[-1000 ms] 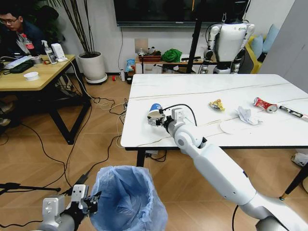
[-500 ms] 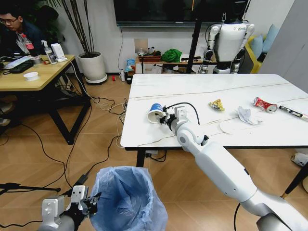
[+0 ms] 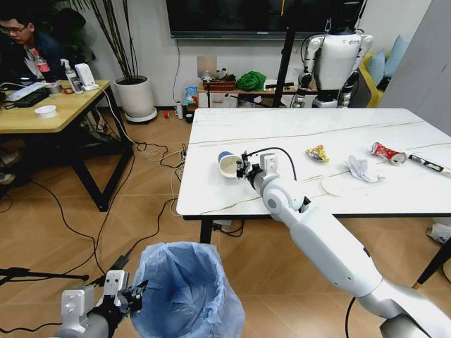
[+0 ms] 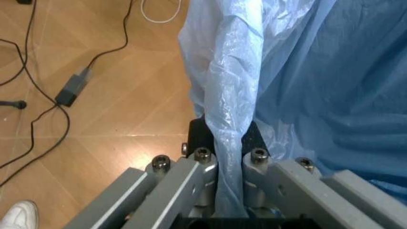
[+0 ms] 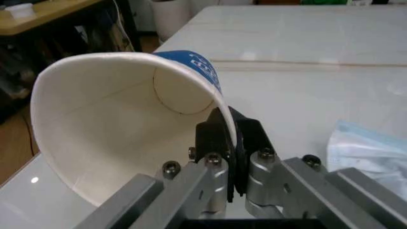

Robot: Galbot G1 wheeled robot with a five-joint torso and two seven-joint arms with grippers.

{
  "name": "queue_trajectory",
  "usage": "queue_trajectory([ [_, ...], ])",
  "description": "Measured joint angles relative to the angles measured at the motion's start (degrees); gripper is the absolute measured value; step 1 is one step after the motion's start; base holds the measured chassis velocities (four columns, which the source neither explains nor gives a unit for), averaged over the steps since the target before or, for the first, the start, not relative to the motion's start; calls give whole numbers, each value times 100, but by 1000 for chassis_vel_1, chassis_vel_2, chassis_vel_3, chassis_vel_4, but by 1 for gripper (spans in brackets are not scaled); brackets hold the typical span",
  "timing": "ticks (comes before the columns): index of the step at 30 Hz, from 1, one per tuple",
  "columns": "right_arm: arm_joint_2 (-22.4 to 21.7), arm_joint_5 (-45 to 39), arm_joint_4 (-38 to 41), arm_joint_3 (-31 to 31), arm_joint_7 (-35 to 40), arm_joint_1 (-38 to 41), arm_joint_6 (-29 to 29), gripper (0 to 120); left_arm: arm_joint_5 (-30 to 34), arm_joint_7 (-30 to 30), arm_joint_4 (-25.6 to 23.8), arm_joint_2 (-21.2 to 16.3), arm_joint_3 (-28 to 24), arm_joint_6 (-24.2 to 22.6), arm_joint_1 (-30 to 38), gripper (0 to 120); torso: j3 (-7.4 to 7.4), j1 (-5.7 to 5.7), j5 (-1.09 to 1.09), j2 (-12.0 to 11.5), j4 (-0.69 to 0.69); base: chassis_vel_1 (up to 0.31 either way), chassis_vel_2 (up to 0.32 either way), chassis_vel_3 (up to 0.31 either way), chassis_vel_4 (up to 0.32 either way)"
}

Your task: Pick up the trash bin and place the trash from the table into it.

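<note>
**Cup pinched at the table edge, bin held by its bag**

The marble-look table (image 3: pixel 366 127) was seen with the right gripper (image 3: pixel 242 168) over its near left part. The bag-lined trash bin (image 3: pixel 184 289) was held low over the wooden floor, its light-blue bag rim (image 4: pixel 228 143) clamped between the left gripper (image 4: pixel 228 164) fingers. The blue-and-white paper cup (image 5: pixel 121 124) was gripped by its rim wall between the closed right fingers (image 5: pixel 219 138), tipped on its side, mouth toward the wrist.
</note>
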State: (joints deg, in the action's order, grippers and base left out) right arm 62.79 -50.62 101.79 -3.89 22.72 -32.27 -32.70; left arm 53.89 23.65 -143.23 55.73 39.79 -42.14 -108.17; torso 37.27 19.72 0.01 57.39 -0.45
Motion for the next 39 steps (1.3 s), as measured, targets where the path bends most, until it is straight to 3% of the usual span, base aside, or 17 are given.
queue_trajectory([
  [8,-923,-710,1400,482,-823,-611,137,0,390,334,0,-138,-93,0,307,0,-1,-1,0,0,-5,0,0,0,0],
  [19,-1467,-696,3228,295,-1985,-2050,239,0,617,662,0,-221,-133,0,345,0,-1,-1,-1,0,-2,0,0,0,0],
  [24,-1627,-206,3418,121,-2155,-2503,217,0,601,676,0,-167,-174,0,321,0,-1,-1,-1,0,-2,0,0,0,0],
  [25,-1653,222,3418,-15,-2183,-2689,219,0,590,702,0,-147,-262,0,344,0,-1,-1,0,0,-1,0,0,0,0],
  [33,-1621,1090,3405,-506,-2071,-2923,138,0,509,720,0,-144,-394,0,323,0,0,-1,0,0,-1,0,0,0,0],
  [35,-1621,1244,3418,-628,-2051,-2975,94,8,502,716,0,-148,-397,0,318,0,-1,-1,-1,0,-1,0,0,0,0],
  [37,-1621,1263,3419,-639,-2050,-2983,91,8,502,716,0,-148,-397,0,318,0,-1,-1,-1,0,-1,0,0,0,0],
  [39,-1612,1450,3436,-723,-2034,-3038,66,18,491,715,0,-148,-403,0,310,0,-1,-1,-1,0,-2,0,0,0,0],
])
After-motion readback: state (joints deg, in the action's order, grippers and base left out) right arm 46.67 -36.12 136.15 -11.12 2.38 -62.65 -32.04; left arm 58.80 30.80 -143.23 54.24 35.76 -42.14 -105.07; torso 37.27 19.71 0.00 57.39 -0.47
